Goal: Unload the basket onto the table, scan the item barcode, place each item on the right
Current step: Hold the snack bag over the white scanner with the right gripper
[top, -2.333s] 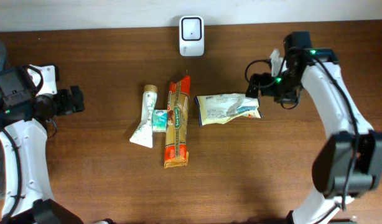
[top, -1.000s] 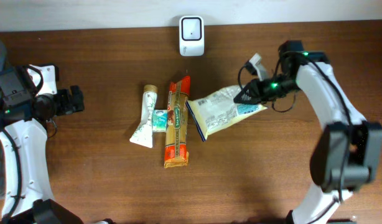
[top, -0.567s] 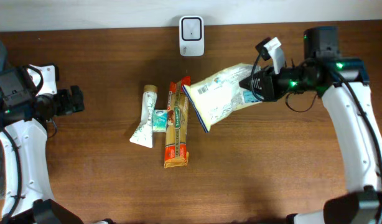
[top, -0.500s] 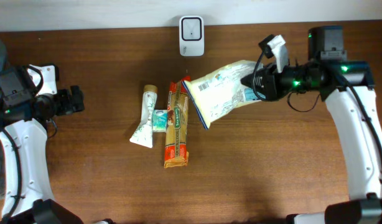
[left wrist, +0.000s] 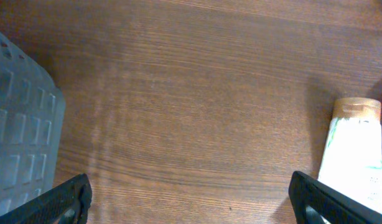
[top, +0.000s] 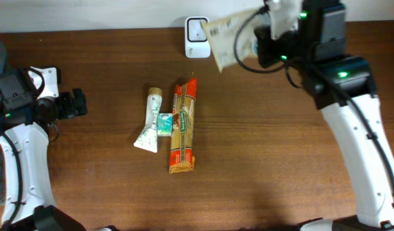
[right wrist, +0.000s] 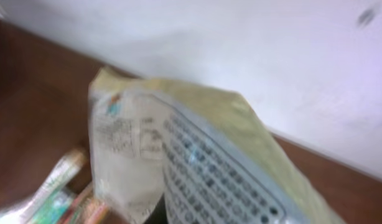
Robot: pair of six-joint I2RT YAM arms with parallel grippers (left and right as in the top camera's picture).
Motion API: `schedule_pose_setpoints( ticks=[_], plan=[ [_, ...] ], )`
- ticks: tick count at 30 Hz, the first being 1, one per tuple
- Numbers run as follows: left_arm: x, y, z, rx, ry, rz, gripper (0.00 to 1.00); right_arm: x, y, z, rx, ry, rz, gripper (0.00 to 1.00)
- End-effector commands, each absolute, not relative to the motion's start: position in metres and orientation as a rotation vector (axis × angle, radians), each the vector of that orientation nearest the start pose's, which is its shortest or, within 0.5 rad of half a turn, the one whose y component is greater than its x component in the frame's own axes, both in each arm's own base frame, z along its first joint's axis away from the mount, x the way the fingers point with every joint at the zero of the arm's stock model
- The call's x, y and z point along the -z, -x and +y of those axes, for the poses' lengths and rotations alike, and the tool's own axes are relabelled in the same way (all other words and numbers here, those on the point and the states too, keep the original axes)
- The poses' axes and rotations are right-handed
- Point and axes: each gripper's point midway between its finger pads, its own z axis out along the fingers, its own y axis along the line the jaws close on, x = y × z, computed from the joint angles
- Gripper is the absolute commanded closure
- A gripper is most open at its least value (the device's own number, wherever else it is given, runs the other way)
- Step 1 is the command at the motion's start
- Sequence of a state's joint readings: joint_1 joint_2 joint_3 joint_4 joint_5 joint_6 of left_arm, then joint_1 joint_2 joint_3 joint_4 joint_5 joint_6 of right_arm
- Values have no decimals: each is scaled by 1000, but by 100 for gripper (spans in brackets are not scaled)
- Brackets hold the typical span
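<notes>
Compared with the overhead view 0.5 s ago, the right arm has swung toward the far edge of the table and raised the pouch (top: 230, 37) from mid-table to a position beside the barcode scanner (top: 196, 29).

**Current state**
1. The right gripper (top: 264, 33) is closed on the right end of the pouch. The pouch hangs clear of the table, and in the overhead view its left edge overlaps the right side of the scanner.
2. In the right wrist view the pouch fills the lower middle of the frame with printed text toward the camera. The gripper fingers are not visible there.
3. The left gripper (top: 78, 104) is parked at the left of the table with its jaws wide apart and nothing between them.
4. The white tube (top: 149, 125), the small teal packet and the spaghetti pack (top: 183, 128) lie side by side at mid-table, well apart from both grippers.

**Progress**
- Done: pick-up, lift and transport of 1 item to the scanner.
- Remaining, by judgement: presenting the barcode to the scanner window. The views do not show whether the barcode faces the scanner or whether a read has registered.
- The 3 items on the table appear untouched.
</notes>
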State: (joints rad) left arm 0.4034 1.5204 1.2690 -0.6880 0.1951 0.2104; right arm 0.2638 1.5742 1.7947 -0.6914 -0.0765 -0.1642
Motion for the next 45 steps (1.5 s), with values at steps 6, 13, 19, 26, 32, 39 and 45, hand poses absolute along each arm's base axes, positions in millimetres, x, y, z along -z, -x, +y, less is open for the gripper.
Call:
schedule_pose_setpoints(
  ticks=[6,13,19,26,32,39,45],
  plan=[
    [-182,-385,128,-14,141,2469,1,-346,-535,170,578,755,1748,96],
    [-182,-385,128,-14,141,2468,1,-305,-587,196,825,919,1577,96],
    [-182,-385,128,-14,141,2468,1,-274,-611,219,1075,1095,1397,96],
    [-182,-385,128,-14,141,2468,1,-250,-621,241,1269,1262,1208,96],
    [-182,-385,128,-14,141,2468,1,-244,-622,248,1262,1285,1181,96],
    [-182,-385,128,-14,141,2468,1,-236,-623,254,1240,1309,1165,96],
    [-182,-385,128,-14,141,2468,1,-224,-627,261,1220,1306,1141,96]
  ],
)
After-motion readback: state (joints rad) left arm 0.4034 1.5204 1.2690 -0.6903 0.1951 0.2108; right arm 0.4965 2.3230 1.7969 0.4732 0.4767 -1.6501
